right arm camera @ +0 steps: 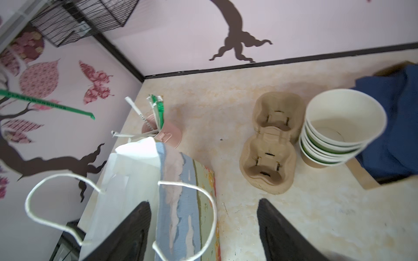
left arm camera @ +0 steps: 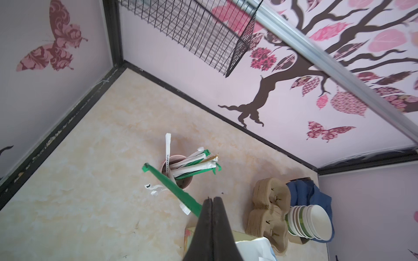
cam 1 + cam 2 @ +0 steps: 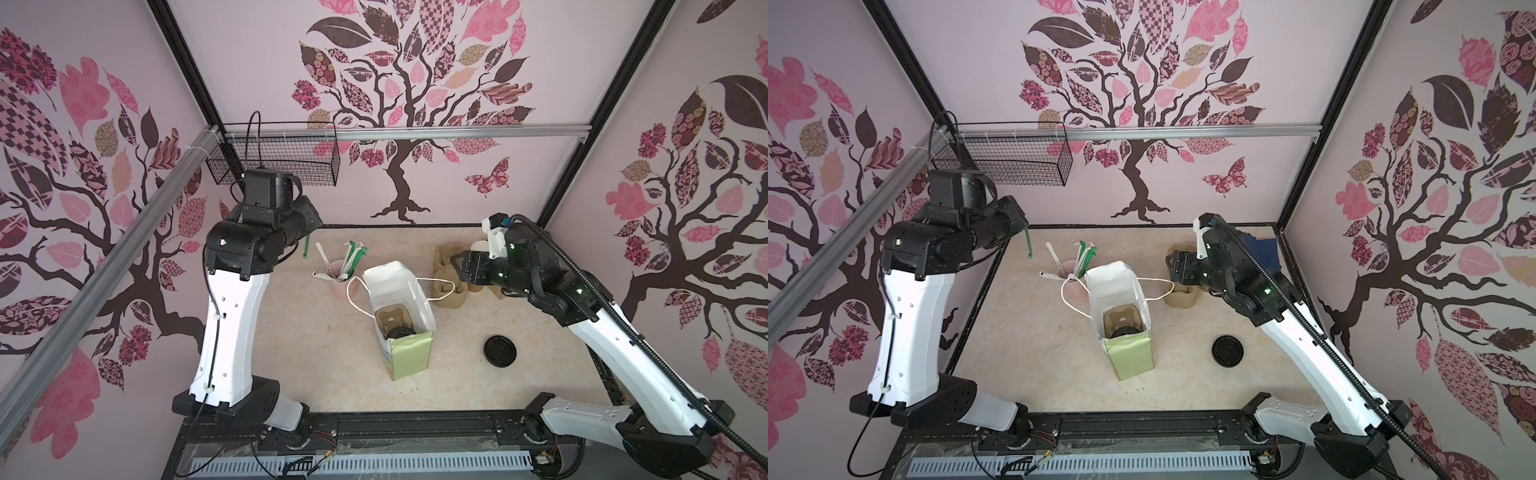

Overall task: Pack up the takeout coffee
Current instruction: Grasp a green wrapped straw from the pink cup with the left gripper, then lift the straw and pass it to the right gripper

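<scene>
**Coffee already bagged; left gripper carries a green stick**

The takeout coffee (image 3: 401, 332) stands at the bottom of the open paper bag (image 3: 409, 359), black lid up, seated in a pulp carrier (image 3: 391, 316). The bag is upright in the middle of the worktop (image 3: 457, 374).

The left gripper (image 2: 212, 199) is clenched on one end of a thin green stick (image 2: 172, 183), held high over the far left part of the worktop, beyond the pink cup of straws (image 3: 341, 286). In both top views the stick hangs nearly straight down from the jaws. From that gripper the coffee lies lower, nearer and to the right, past the pink cup.

The right gripper (image 1: 202, 203) is released, jaws wide and empty, just beside the bag's far right rim and so the nearer of the two to its mouth.

I judge the stick is meant for the bag. The left arm would then need to pass it to the right gripper, to bring over the mouth with its long axis upright, clear of the rope handles (image 1: 187, 187).
</scene>
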Robot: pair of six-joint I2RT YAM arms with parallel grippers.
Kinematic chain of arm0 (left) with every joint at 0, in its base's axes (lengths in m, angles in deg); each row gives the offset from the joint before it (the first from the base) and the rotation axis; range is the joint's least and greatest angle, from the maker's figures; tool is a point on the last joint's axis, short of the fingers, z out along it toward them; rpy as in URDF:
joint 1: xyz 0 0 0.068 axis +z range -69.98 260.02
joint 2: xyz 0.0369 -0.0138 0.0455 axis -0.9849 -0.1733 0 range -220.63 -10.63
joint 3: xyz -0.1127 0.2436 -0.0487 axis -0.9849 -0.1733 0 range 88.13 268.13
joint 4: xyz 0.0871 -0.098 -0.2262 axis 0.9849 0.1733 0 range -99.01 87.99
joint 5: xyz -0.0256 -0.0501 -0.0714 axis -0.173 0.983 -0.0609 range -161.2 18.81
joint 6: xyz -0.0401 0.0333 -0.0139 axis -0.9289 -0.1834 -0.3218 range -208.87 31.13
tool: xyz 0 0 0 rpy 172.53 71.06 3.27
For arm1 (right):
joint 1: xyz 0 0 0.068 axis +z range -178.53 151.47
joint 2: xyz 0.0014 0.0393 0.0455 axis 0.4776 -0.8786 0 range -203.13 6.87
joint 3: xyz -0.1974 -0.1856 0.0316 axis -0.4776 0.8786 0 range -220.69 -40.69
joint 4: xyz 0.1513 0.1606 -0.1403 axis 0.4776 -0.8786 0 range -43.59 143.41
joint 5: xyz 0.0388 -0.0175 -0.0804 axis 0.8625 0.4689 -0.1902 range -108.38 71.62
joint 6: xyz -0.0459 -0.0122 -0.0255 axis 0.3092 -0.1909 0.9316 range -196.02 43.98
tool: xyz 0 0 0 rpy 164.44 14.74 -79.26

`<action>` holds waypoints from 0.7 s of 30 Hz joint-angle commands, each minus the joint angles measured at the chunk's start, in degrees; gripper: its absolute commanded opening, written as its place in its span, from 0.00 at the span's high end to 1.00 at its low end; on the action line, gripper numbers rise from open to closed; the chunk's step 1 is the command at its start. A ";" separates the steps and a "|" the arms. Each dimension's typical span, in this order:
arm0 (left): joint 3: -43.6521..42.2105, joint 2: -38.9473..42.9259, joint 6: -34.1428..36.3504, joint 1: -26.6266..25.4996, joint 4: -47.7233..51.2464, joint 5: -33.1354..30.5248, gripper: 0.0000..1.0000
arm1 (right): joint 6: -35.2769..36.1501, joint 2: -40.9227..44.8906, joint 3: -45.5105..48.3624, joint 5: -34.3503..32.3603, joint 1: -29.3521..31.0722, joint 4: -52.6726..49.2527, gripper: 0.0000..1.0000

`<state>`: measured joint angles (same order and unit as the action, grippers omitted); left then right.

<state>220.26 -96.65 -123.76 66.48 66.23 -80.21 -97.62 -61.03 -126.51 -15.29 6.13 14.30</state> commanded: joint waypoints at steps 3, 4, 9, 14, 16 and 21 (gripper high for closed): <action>7.40 0.60 2.25 0.15 3.04 13.42 1.00 | 14.73 -4.84 -8.28 17.48 2.71 14.99 0.25; 7.96 0.80 1.89 0.13 2.83 15.68 1.00 | 15.98 -5.92 -8.99 18.37 3.60 17.14 0.25; 9.26 2.20 0.36 0.10 -0.09 26.19 1.00 | 20.07 -13.41 -15.23 24.26 9.70 26.12 0.25; 8.95 2.78 -1.43 0.13 -3.05 33.32 1.00 | 22.79 -19.52 -19.37 24.22 13.28 30.50 0.27; 7.14 3.29 -2.56 0.17 -5.19 36.08 1.00 | 23.43 -20.98 -19.47 23.98 13.66 32.63 0.28; 1.44 4.93 -4.39 0.10 -9.91 40.84 1.00 | 24.99 -23.82 -19.92 25.03 14.04 35.35 0.31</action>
<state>224.57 -92.59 -126.71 66.50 60.81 -44.63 -74.74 -83.63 -143.82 7.94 20.01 45.27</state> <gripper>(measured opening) 0.051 0.694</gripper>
